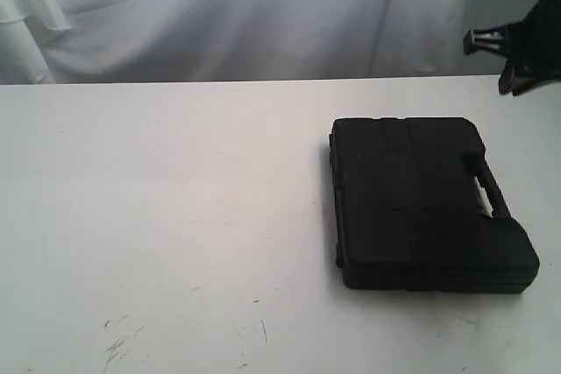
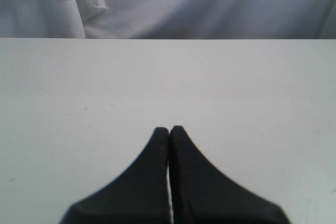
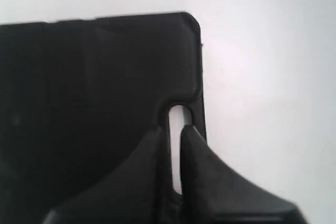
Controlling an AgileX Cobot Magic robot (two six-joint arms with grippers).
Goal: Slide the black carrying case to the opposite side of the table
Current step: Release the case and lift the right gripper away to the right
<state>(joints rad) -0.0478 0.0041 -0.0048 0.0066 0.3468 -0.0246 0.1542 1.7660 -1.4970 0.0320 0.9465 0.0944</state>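
Hovering over bare white table [image 2: 79, 103], the left pincer [image 2: 169, 129] has its two black fingers [image 2: 147, 182] pressed tip to tip, closed on nothing. Ahead of it an unbroken run of table stretches to the far edge, where a white cloth backdrop [image 2: 210, 3] hangs in folds.

In the exterior view, faint dark scratches [image 1: 118, 343] mark the near left part of the table, well apart from everything else. The black carrying case [image 1: 429, 203] lies flat and closed on the right half of the table, its moulded handle [image 1: 486, 186] along the edge that faces right. It rests below the right arm [image 1: 521, 45], whose dark shape enters at the upper right corner, raised clear of the table.

The right wrist view looks down on the case [image 3: 94, 103]. The right pincer [image 3: 172, 134] hangs over the case's handle end, its fingers [image 3: 210, 182] set close with only a narrow slit between them, gripping nothing. The pale handle slot [image 3: 177, 116] shows through that slit, directly ahead of the tips. One rounded corner [image 3: 189, 22] of the case lies farther ahead of the pincer, and bare table runs alongside the handle edge, just beside the fingers. The tips do not touch the case.
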